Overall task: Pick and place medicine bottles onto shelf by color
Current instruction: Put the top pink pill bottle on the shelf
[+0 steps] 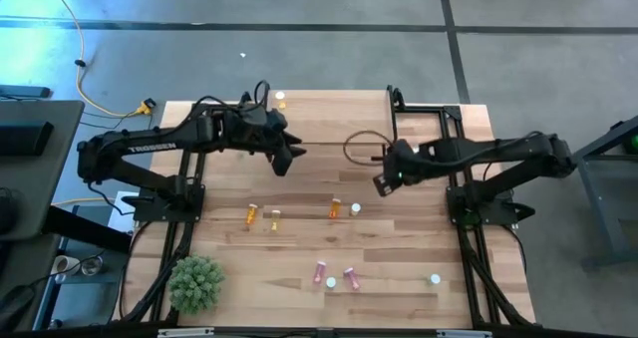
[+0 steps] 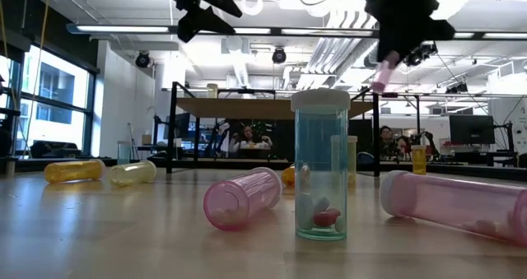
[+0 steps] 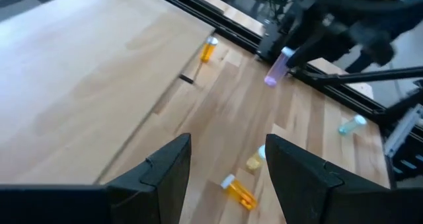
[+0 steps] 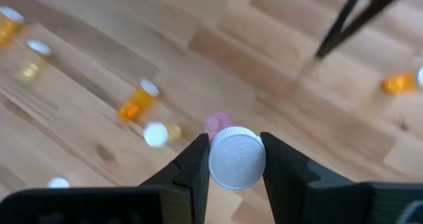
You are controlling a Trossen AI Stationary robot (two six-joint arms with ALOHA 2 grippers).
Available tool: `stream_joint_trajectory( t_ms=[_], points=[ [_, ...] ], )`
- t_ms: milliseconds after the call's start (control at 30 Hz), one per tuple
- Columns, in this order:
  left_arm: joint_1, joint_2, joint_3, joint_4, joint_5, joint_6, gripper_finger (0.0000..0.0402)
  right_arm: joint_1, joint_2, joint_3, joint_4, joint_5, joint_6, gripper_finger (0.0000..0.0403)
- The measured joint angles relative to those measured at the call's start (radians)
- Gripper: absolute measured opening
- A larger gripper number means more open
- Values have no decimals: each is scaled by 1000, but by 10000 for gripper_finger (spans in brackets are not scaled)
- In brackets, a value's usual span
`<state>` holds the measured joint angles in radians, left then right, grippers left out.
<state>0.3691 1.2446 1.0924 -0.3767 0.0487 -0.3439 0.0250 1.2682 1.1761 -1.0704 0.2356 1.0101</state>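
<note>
1. Left arm: white lettering on the link reads "TROSSEN". No other writing legible on bottles or rig.
2. Left gripper: held above the shelf near its front edge, at desk rear centre. Fingers spread, nothing between them.
3. Plant: front-left corner of desk.
4. Bottles on desk, L to R:
   - orange bottle and yellow bottle, lying just beside each other, left of centre.
   - pink bottles, 2 pcs, lying near front centre; second one close beside the first, white cap loose-looking pt between them cannot be resolved.
   - second orange bottle w/ a pale-capped bottle just right of it, centre of desk.
   - clear blue-green bottle upright at front centre, pills visible in its base in low view.
5. One more orange bottle at the shelf's rear-left edge.
6. Right gripper: raised over desk, right of centre, in front of shelf. Fingers pinching a pink bottle at the white cap; body hangs below the cap, clear of desk.
7. Background, low view: people seated beyond the desk, far off.
</note>
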Motion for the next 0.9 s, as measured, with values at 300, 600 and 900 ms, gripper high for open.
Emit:
stream_joint_trajectory(
  t_ms=[300, 600, 900],
  points=[
    [52, 0, 0, 0, 1, 81, 186, -118, 0, 137, 43, -2, -152, 101],
    [77, 0, 0, -2, 42, 95, 186, -217, 0, 235, 71, 45, -271, 101],
    [76, 0, 0, -45, 45, 138, 186, -308, 0, 326, 96, 50, -410, 101]
  ],
)
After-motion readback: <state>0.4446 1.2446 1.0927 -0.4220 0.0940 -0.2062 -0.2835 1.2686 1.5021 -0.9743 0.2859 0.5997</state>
